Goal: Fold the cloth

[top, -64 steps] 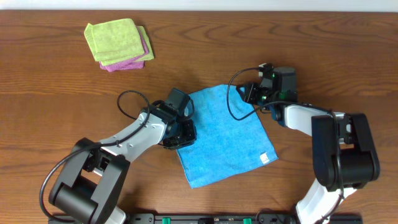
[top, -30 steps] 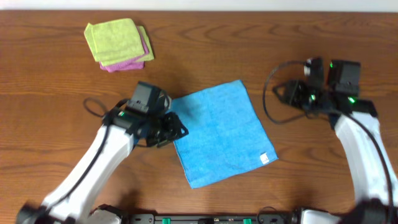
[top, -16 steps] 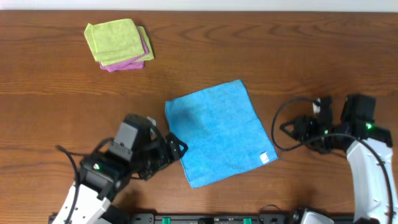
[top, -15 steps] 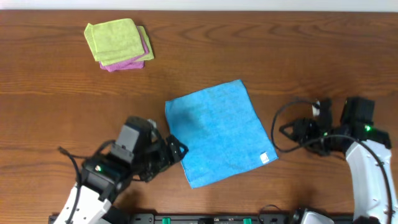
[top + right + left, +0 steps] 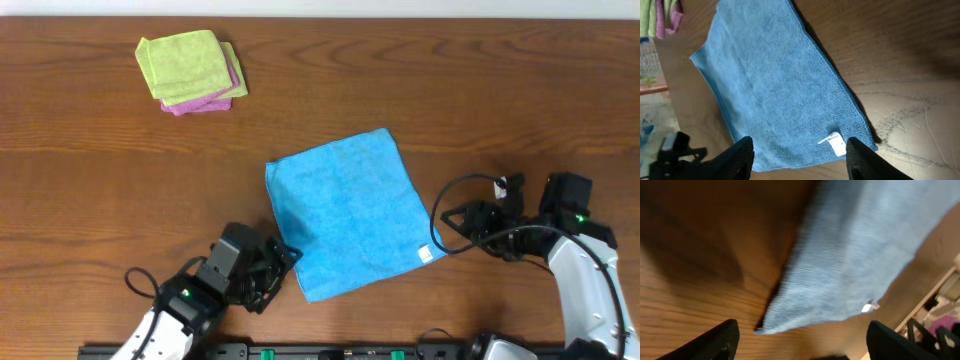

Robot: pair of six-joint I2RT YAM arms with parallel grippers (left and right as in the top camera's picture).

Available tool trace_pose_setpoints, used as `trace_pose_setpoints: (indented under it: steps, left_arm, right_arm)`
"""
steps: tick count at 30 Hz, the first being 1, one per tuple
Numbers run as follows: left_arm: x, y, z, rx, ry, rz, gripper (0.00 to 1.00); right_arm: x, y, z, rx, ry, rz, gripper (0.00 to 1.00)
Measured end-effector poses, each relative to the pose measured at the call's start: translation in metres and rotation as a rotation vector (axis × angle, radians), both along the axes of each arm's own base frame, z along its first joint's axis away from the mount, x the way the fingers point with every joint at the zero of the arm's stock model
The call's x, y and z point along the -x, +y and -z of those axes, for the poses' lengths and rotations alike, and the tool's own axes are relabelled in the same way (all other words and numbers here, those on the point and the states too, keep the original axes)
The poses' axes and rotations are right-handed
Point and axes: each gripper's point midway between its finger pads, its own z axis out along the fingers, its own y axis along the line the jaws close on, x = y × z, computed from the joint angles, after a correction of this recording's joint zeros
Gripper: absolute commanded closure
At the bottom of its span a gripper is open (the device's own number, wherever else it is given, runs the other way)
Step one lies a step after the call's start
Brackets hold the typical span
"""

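Note:
The sky-blue cloth (image 5: 348,212) lies spread flat in a single layer on the wooden table, with its white tag (image 5: 425,254) at the near right corner. My left gripper (image 5: 284,266) is low beside the cloth's near left corner (image 5: 766,326), open, with nothing between its fingers (image 5: 715,342). My right gripper (image 5: 450,222) hovers just right of the tag corner, open and empty. In the right wrist view the cloth (image 5: 770,85) and its tag (image 5: 833,142) show between the dark fingertips (image 5: 740,159). In the left wrist view the cloth (image 5: 855,250) is blurred.
A folded lime-green cloth on a pink-purple one (image 5: 190,68) sits at the far left of the table; its edge shows in the right wrist view (image 5: 662,15). A black rail (image 5: 330,352) runs along the near table edge.
Both arms have drawn back from the cloth's far corners toward the near edge and now sit by its near corners. The cloth is left flat. Both jaws have widened.

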Motion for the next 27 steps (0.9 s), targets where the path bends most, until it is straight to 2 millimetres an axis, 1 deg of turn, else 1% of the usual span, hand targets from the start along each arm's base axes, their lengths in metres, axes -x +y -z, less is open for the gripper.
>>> trace_pose_setpoints:
  steps: [3, 7, 12, 15, 18, 20, 24, 27]
  left_arm:
    - [0.005, 0.001, 0.009, 0.004, 0.024, -0.023, 0.21]
    - [0.003, -0.001, 0.008, 0.013, 0.024, -0.048, 0.21]
    - [0.010, -0.006, 0.013, 0.001, 0.058, -0.058, 0.21]
    - [0.016, -0.011, 0.019, -0.012, 0.087, -0.054, 0.22]
    - [0.016, -0.021, 0.020, -0.002, 0.079, -0.044, 0.21]
    - [0.015, -0.025, 0.022, 0.002, 0.079, -0.045, 0.24]
    - [0.014, -0.025, 0.029, -0.009, 0.110, -0.069, 0.34]
    - [0.011, -0.029, 0.030, 0.000, 0.115, -0.077, 0.37]
  right_arm:
    - [-0.001, 0.000, 0.000, -0.001, -0.002, 0.003, 0.40]
    - [-0.001, 0.000, 0.000, -0.001, 0.000, 0.005, 0.39]
    - [-0.001, 0.000, 0.000, -0.008, 0.009, 0.018, 0.39]
    - [-0.001, 0.000, 0.000, -0.008, 0.010, 0.019, 0.39]
    - [-0.001, 0.000, 0.000, -0.009, 0.011, 0.020, 0.39]
    - [-0.001, 0.000, 0.000, -0.009, 0.012, 0.020, 0.39]
    - [0.000, 0.000, 0.000, -0.010, 0.015, 0.020, 0.39]
    - [0.000, 0.000, 0.000, -0.011, 0.016, 0.020, 0.38]
